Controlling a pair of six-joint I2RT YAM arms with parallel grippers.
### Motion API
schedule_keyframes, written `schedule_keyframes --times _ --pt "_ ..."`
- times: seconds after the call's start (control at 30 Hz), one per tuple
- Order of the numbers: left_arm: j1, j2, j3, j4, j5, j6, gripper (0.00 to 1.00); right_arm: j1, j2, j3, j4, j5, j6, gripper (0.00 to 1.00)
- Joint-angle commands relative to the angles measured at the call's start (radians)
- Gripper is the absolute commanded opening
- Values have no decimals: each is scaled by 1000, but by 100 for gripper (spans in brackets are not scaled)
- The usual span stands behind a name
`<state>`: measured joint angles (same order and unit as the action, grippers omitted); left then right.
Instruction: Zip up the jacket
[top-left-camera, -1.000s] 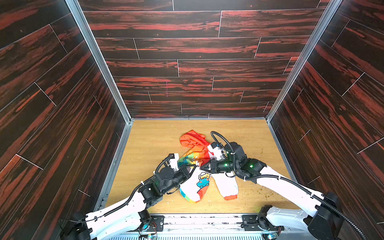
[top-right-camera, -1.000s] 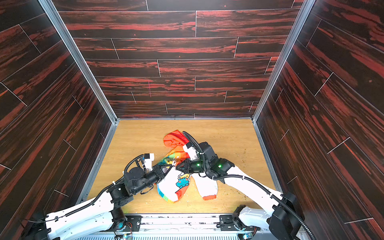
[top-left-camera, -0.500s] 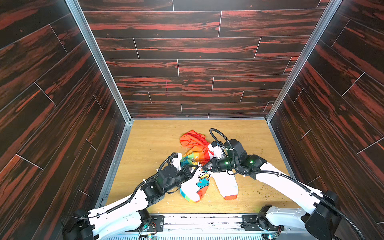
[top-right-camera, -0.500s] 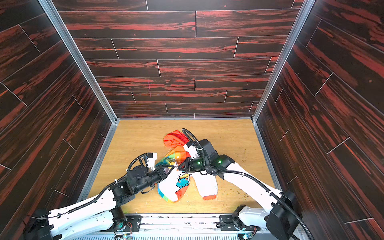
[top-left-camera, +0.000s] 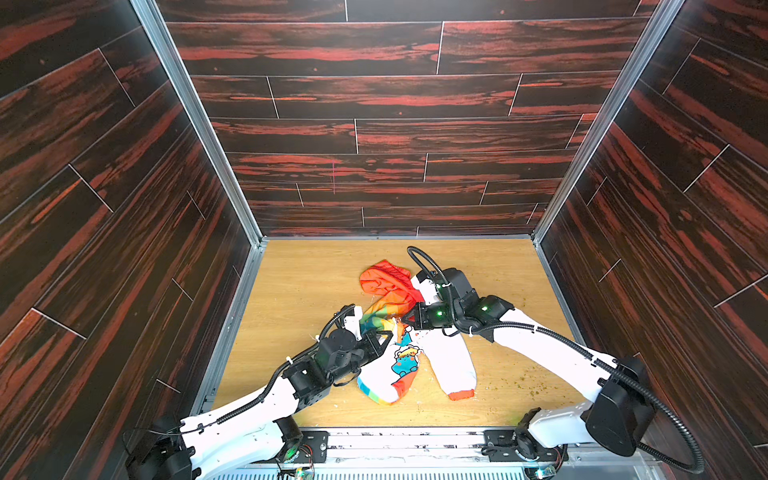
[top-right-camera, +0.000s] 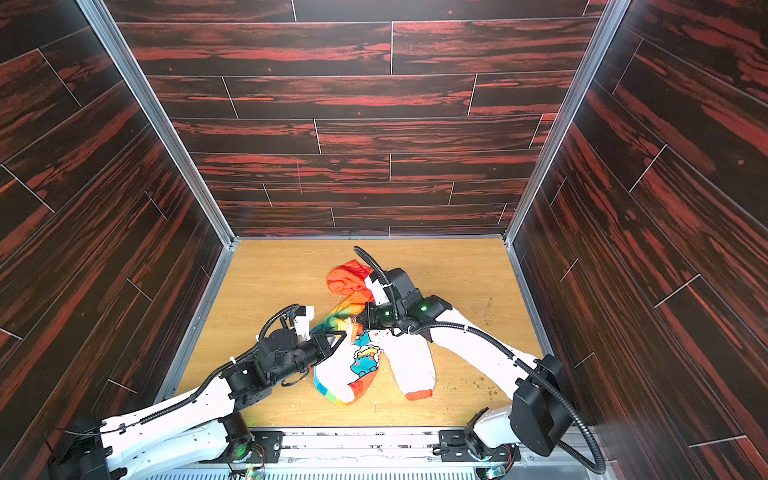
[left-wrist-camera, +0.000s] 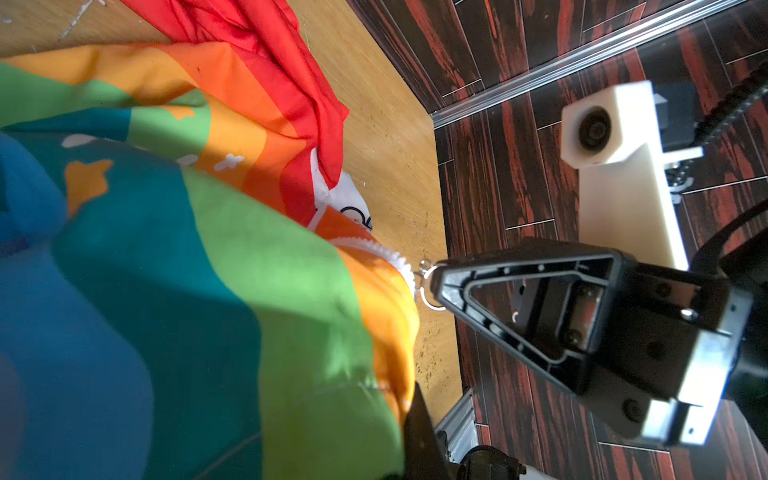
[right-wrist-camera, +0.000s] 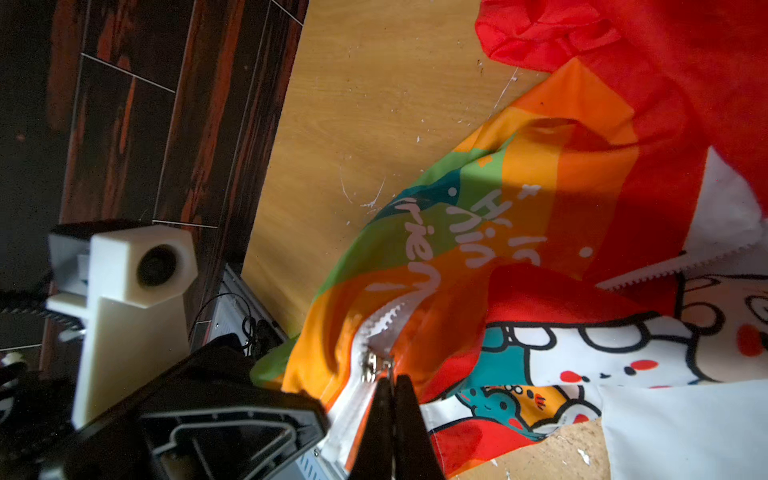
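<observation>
The jacket (top-left-camera: 390, 305) lies crumpled on the wooden table (top-left-camera: 307, 291), bunched up between the two sets of fingers, which nearly meet over it. Its zipper pull (right-wrist-camera: 375, 365) sits right at the tips of the right gripper (right-wrist-camera: 390, 380), pinched tight between them. Just beside those tips, the left gripper (top-left-camera: 387, 333) is clamped closed on the jacket's rainbow edge by the zipper tape.

Light wood-grain worktop (top-left-camera: 299, 291), scuffed pale in places. Carries the jacket (top-left-camera: 405, 363) near its middle, crumpled, with orange-red hood (top-left-camera: 384, 278) toward the back and white sleeve (top-left-camera: 451, 361) with orange cuff (top-left-camera: 461, 395) stretched flat toward the front edge. Strewn with greenish crumbs (top-left-camera: 536, 388) at the right front and white flecks (right-wrist-camera: 372, 203) just beside the rainbow fabric.
</observation>
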<state>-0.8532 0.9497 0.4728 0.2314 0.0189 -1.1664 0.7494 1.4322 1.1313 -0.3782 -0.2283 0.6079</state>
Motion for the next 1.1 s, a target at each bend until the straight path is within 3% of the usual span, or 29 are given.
schedule_keyframes --times 0.0,0.33,0.57,0.7,0.83,1.07 --pt "-7 -21 -25 -52 48 10 0 -56 54 36 63 175 -25 0" --pt "0 -128 -5 -199 -128 73 0 -279 171 159 90 128 -42 0" --pt "10 -145 16 -244 -141 91 0 -319 188 240 38 147 -60 0" --pt "21 -171 57 -356 -252 132 0 -389 179 248 36 149 -56 0" --pt "91 -182 118 -446 -346 211 0 -481 164 278 20 147 -56 0" --pt "234 -33 317 -455 -286 390 0 -582 129 345 -32 139 -71 0"
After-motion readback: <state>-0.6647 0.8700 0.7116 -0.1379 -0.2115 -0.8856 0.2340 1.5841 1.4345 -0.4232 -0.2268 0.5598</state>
